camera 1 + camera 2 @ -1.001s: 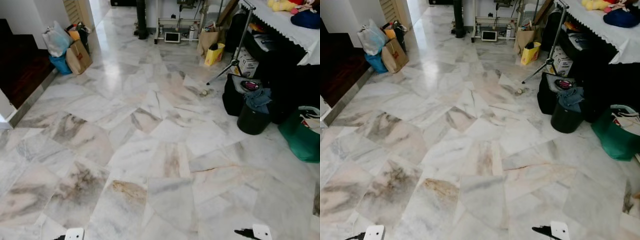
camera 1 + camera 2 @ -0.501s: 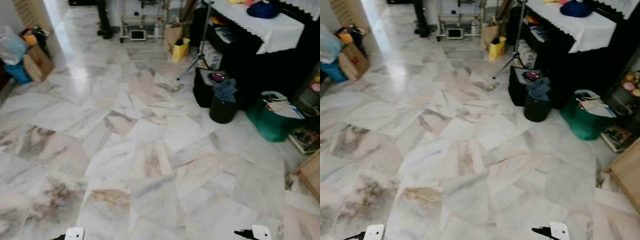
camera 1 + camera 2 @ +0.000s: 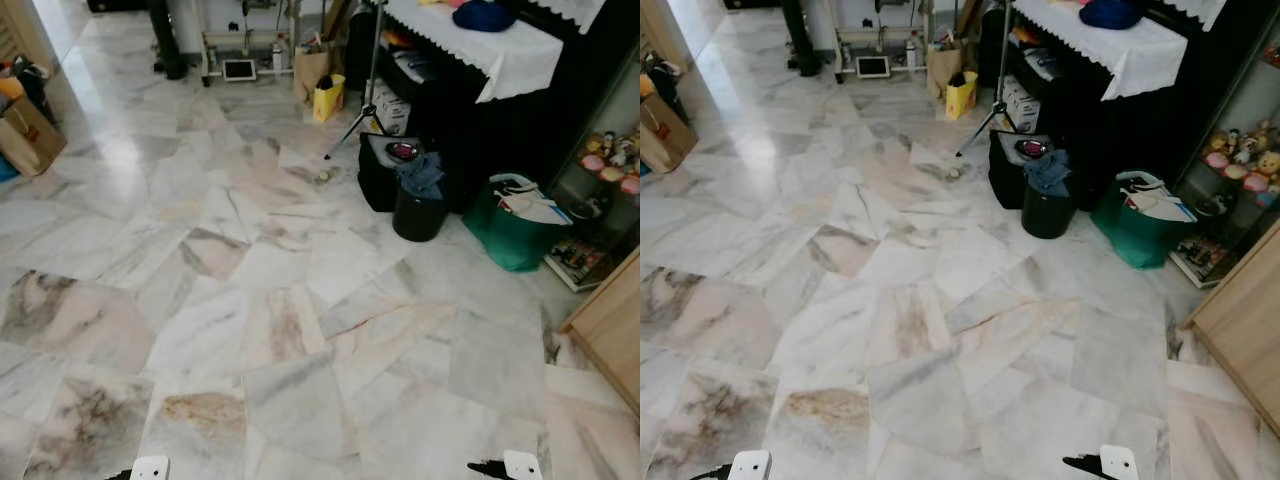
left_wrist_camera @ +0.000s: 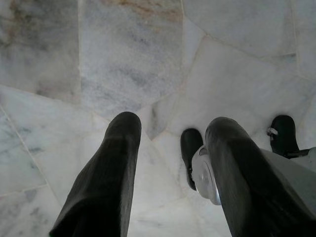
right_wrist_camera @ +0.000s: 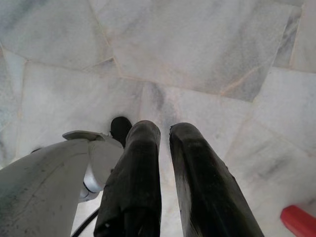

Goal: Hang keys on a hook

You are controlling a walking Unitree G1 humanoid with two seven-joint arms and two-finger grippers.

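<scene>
Both arms hang low over the marble floor. In the left wrist view my left gripper points down at the tiles, its two black fingers spread wide with nothing between them. In the right wrist view my right gripper also points at the floor, its fingers close together with only a thin slit between them and holding nothing. My own feet show below each gripper. A small red thing lies on the floor beside the right gripper.
A black bin, a black bag and a green bag stand beside a dark table with a white cloth at the right. A tripod, a yellow bag, a wooden cabinet and paper bags border the open floor.
The camera has swung to the right: the bags at the left slid toward the edge, and the wooden cabinet and a shelf of figurines came into view. Both grippers hold nothing.
</scene>
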